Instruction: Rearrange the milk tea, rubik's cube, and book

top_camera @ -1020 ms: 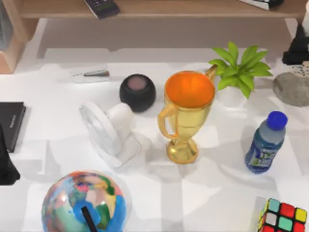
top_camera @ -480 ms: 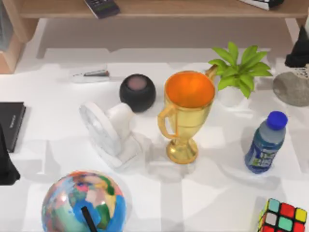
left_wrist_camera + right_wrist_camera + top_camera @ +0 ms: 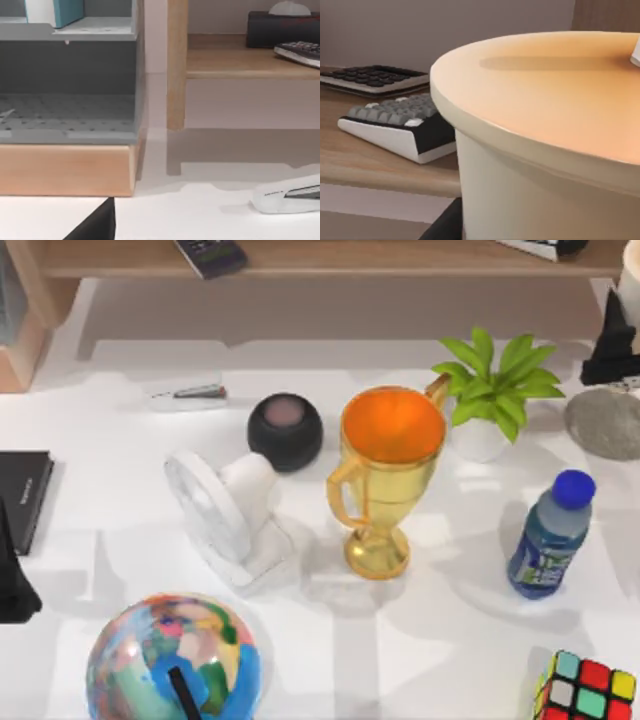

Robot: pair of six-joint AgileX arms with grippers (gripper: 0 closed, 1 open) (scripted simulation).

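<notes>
the right gripper [image 3: 612,340] sits at the worktop's far right, milk tea [image 3: 545,130] hard against its wrist camera; jaws' state unclear.

A rubik's cube [image 3: 588,688] and a painted globe [image 3: 175,660] run off the top view's lower edge, while a cream cup [image 3: 545,140] overflows the right wrist view.
</notes>
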